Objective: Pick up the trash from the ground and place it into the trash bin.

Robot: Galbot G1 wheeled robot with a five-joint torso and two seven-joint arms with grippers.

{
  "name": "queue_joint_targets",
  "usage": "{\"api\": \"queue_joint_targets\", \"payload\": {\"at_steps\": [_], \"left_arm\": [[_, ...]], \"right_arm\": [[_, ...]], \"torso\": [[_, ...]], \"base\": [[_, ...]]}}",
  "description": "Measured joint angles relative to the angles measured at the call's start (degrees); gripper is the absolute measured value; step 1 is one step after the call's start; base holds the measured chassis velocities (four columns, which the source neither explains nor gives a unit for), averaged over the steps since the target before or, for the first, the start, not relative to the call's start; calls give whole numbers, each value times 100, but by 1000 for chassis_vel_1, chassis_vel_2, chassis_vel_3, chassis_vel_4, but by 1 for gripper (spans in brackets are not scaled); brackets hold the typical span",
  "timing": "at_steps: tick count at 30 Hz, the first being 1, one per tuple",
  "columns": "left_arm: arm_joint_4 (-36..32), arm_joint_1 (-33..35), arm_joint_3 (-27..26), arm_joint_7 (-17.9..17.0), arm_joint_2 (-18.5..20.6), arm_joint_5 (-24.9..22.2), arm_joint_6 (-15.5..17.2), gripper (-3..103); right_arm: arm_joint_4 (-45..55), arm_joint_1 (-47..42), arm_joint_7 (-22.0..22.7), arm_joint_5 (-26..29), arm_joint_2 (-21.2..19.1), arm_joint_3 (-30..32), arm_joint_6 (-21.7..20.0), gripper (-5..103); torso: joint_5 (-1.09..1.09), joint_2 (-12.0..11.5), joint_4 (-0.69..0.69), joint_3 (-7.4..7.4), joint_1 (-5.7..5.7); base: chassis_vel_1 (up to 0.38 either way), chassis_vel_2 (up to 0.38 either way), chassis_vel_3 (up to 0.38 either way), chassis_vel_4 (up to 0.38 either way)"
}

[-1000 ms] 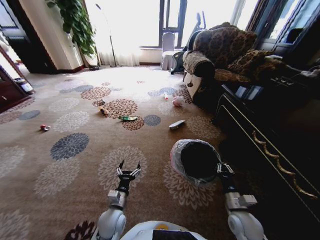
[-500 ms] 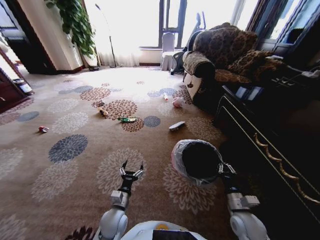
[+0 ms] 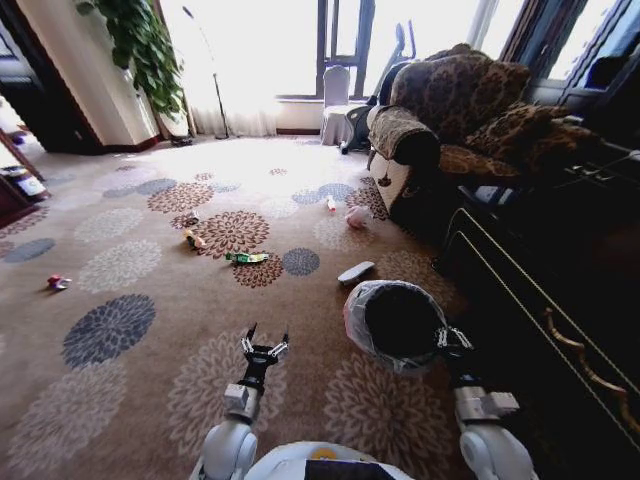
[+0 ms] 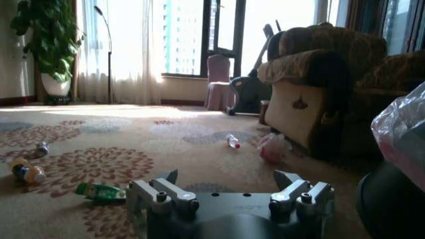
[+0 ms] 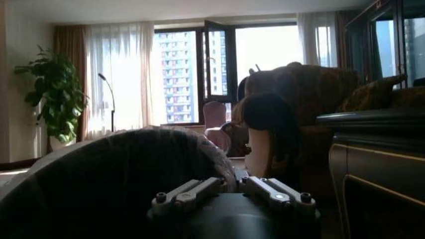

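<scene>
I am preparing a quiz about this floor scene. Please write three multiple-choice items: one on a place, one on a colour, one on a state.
1. Where is the bin?
A. beside the right pincer
B. by the plant
C. on the sofa

2. What colour is the wrapper?
A. blue
B. green
C. black

3. How is the left pincer?
A. shut on a bottle
B. open, empty
C. inside the bin

Answers:
1 A: in the head view the bin touches the right pincer.
2 B: it lies green on the carpet.
3 B: its fingers are spread above the carpet, holding nothing.
</scene>
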Motion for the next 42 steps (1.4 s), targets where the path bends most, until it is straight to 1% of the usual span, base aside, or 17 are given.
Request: {"api": "queue_joint_targets", "payload": {"at_steps": [2, 3, 4, 5, 6, 8, 10, 11, 13, 15, 18, 21, 31, 32, 42], "left_arm": [[2, -3, 1, 1, 1, 0, 0, 98], [5, -5, 7, 2, 2, 2, 0, 98], [9, -6, 9, 3, 3, 4, 1, 98], [17, -10, 12, 5, 4, 7, 2, 98], [28, -14, 16, 6, 4, 8, 3, 98], [42, -17, 19, 7, 8, 9, 5, 98], [61, -31, 20, 10, 21, 9, 6, 98], [81, -49, 20, 12, 34, 9, 8, 98], [104, -72, 20, 14, 50, 9, 8, 98], [135, -101, 20, 17, 83, 11, 9, 98], [143, -101, 20, 23, 86, 11, 10, 98], [188, -85, 21, 28, 83, 24, 2, 98], [250, -53, 72, 37, -2, 99, -51, 98], [251, -50, 84, 38, -14, 116, -54, 98], [272, -48, 68, 38, 17, 122, -86, 98]], "right_arm": [[-1, 10, 0, 9, -10, 0, 0, 0], [-2, 26, 1, 21, -29, -3, 0, 0], [-2, 31, 0, 36, -42, -6, 0, 0], [0, 32, -1, 49, -56, -7, 0, 0], [1, 36, -1, 50, -68, -4, 1, 0], [0, 41, 0, 50, -86, 15, 1, 0], [-12, 50, 1, 31, -108, 41, 1, 0], [-20, 53, 1, -1, -118, 54, -2, 0], [-27, 64, 1, -48, -128, 60, -19, 0], [-39, 93, 2, -146, -143, 65, -103, 0], [-39, 122, -1, -207, -146, 77, -240, 0], [-63, 144, -1, -154, -171, 124, -398, 0], [-61, 48, 2, -39, -153, 204, -367, 0], [-52, 42, 2, -38, -140, 192, -353, 0], [-45, -33, 1, -45, -75, 156, -281, 0]], "torso": [[-4, 0, 0, 0, 0], [-2, 0, 0, 0, 0], [5, 0, 2, 0, 0], [4, 0, 2, 0, 0], [-2, 0, 2, 0, 1], [-3, 0, 1, 1, 2], [6, -1, 3, 3, 4], [0, -1, 1, 3, 5], [-5, -1, 0, 3, 5], [2, -1, 0, 2, 3], [1, 0, 0, -2, -3], [0, 2, 0, -3, -3], [2, 1, 1, 0, 0], [-1, 1, 0, 0, -1], [0, 1, 1, 0, 0]], "base": [[-339, 332, 340, -328], [-325, 332, 337, -360], [-332, 364, 337, -360], [-332, 364, 345, -342], [-327, 308, 345, -286], [-327, 285, 328, -286], [-221, 233, 241, -258], [-178, 204, 129, -165], [-141, 154, 129, -122], [-52, 8, 21, -40], [60, -56, -43, 20], [50, -38, -45, 41], [0, 0, 0, 0], [0, 0, 0, 0], [-13, -22, 18, 20]]}}
